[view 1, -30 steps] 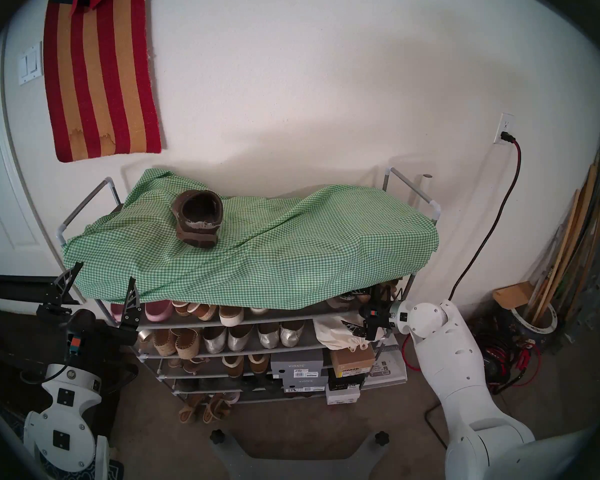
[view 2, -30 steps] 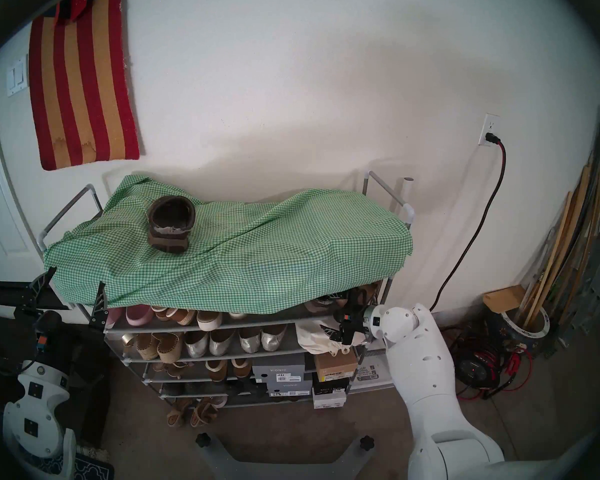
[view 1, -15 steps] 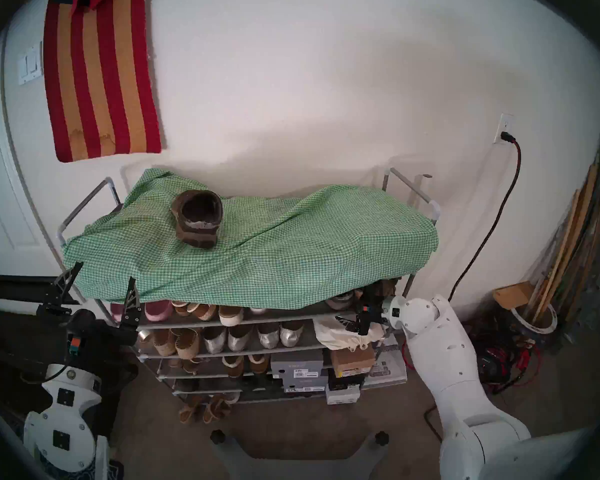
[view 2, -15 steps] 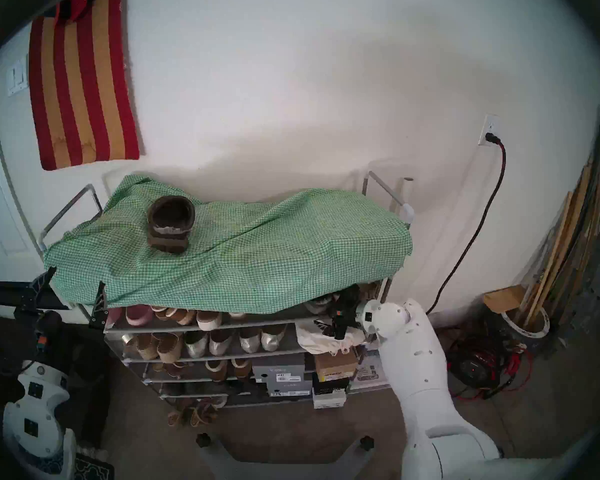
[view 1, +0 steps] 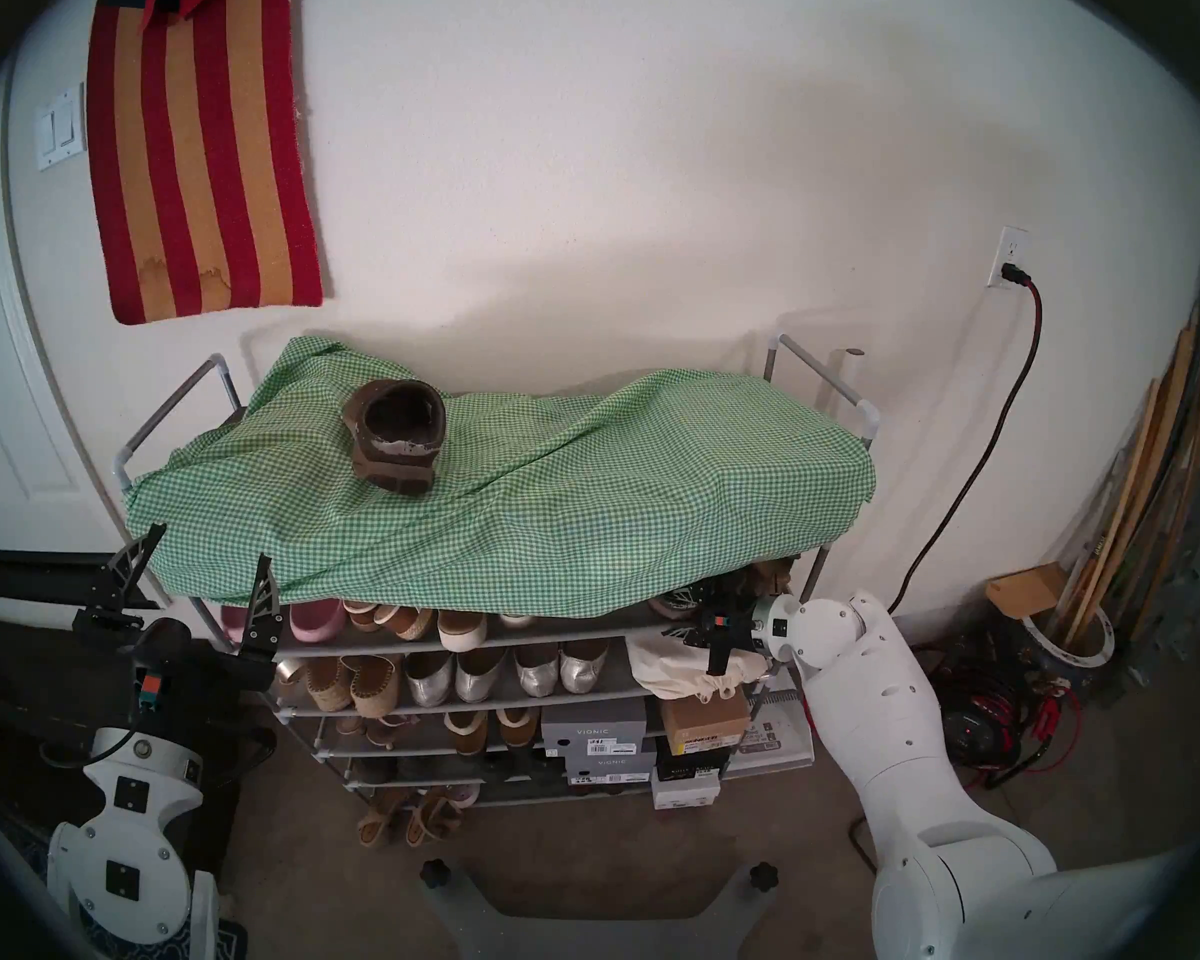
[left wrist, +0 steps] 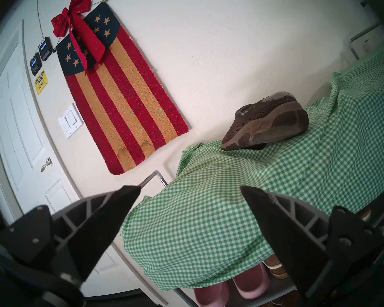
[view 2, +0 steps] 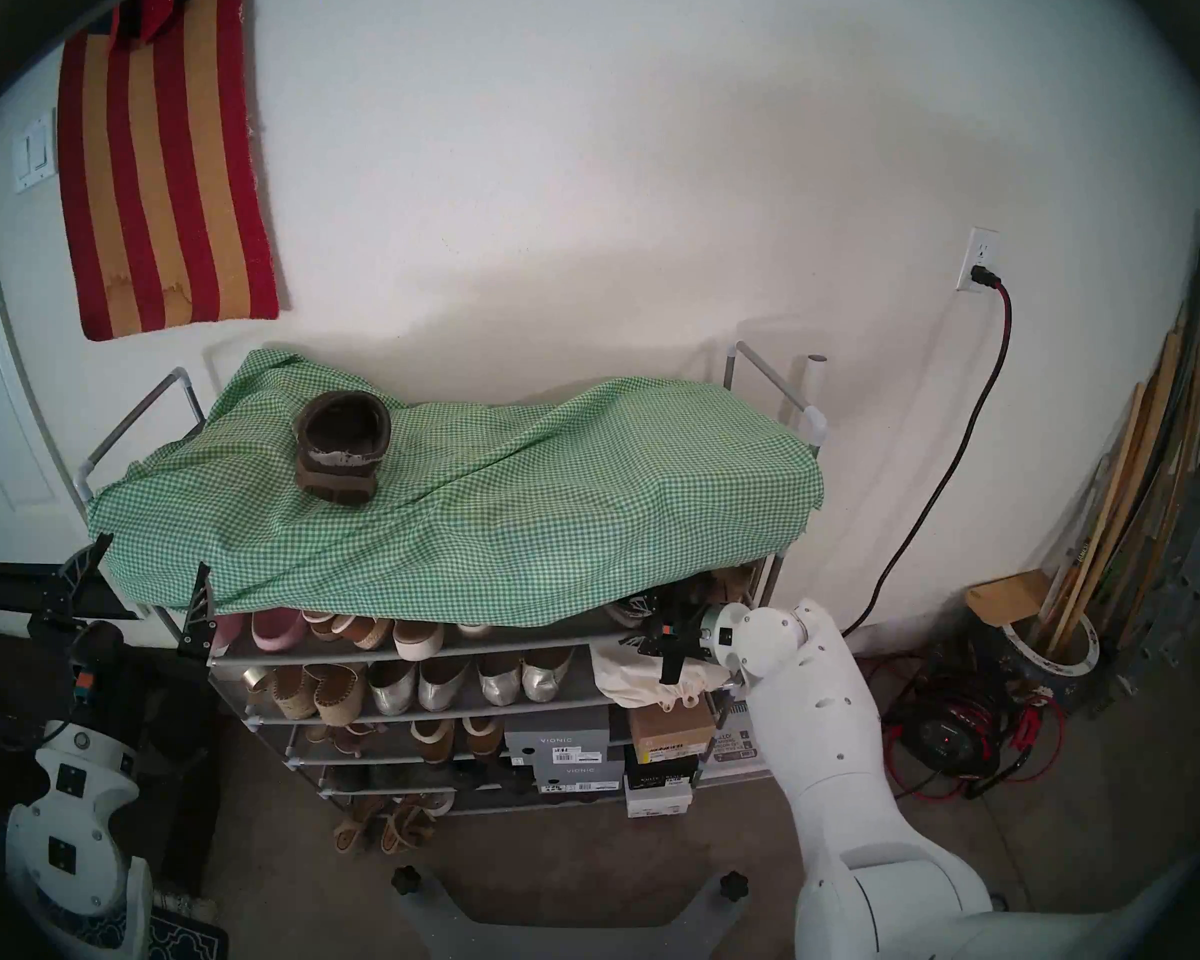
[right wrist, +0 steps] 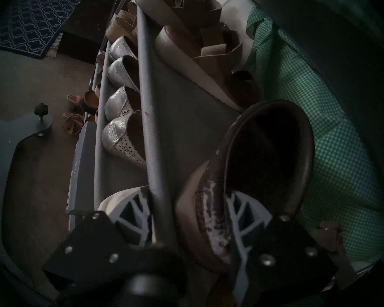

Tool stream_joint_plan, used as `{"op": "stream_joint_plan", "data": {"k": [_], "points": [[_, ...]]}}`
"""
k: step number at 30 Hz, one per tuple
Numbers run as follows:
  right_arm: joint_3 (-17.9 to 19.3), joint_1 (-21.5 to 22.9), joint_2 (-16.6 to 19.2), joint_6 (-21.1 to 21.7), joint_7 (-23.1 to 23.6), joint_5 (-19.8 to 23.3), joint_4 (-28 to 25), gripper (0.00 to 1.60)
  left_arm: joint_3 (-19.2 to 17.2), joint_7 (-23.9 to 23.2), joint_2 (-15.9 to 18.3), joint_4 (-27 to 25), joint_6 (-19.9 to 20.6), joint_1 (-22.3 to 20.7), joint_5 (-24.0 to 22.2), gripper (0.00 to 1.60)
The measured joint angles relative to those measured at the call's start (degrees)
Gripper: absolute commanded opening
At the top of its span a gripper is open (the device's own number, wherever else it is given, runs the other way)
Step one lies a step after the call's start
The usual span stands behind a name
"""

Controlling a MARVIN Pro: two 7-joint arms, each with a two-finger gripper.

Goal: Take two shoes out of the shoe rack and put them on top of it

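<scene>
One dark brown clog (view 1: pixel 395 439) (left wrist: pixel 266 125) rests on the green gingham cloth (view 1: pixel 583 494) over the top of the grey shoe rack (view 1: pixel 168 411). The other clog (right wrist: pixel 268 167) sits at the right end of the shelf just under the cloth, heel outward. My right gripper (view 1: pixel 684 616) (right wrist: pixel 187 191) has reached in there and narrowed on that heel. One finger (right wrist: pixel 242 209) is inside the shoe's opening. The other finger (right wrist: pixel 131 209) is outside, in front of the shelf's front rail. My left gripper (view 1: pixel 209 543) (left wrist: pixel 190 187) stands open and empty by the rack's front left corner.
Lower shelves hold silver flats (view 1: pixel 507 671), tan espadrilles (view 1: pixel 355 685), pink slippers (left wrist: pixel 251 284), a cream bag (view 1: pixel 680 668) and shoe boxes (view 1: pixel 594 730). A striped flag (view 1: pixel 202 155) hangs on the wall. Planks (view 1: pixel 1151 522) and cords fill the right corner.
My right gripper pushed left into the shelf under the cloth, and its jaws drew in around the clog's heel. The left arm and the clog on top stayed still.
</scene>
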Motion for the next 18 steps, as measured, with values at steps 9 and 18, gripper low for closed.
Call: {"op": "stream_joint_plan", "data": {"k": [9,18], "points": [[0.76,-1.75,-0.18,-0.04,1.01,0.26,-2.68,0.0,-0.01,-0.03,-0.03,0.0,-0.01,-0.01,0.01,1.6],[1.85,-4.99,-0.47,-0.55,2.74,0.91,-7.12,0.0,-0.01,-0.05,-0.07,0.0,-0.03,-0.02,0.01,1.6]]}}
